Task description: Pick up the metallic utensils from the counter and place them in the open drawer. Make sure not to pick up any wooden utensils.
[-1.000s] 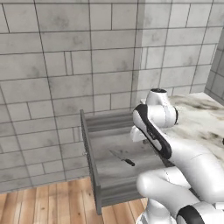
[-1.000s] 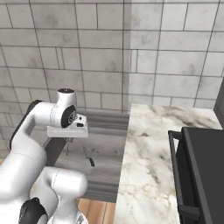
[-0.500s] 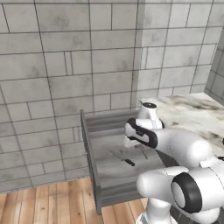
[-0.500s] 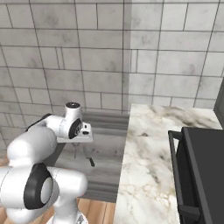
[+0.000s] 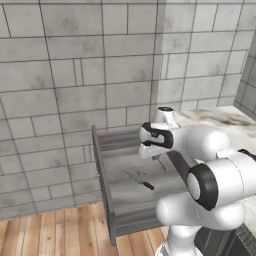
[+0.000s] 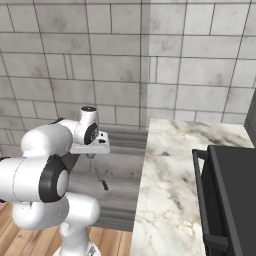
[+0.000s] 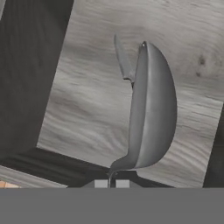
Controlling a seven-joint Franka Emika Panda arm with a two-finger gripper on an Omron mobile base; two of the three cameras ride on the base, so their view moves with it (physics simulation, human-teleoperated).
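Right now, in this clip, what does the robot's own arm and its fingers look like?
A glossy white, rounded, thick-segmented arm with dark grey to black ring-shaped joints and caps. The white hand block is flat and boxy. The fingers are small squared tips, light grey in the hand view. No cables are visible.

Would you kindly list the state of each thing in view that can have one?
Drawer: pulled open.
Gripper: shut on the metal spoon, above the drawer.
Metal spoon: held by its handle, hanging over the drawer floor.
Knife: lying flat inside the drawer, free.
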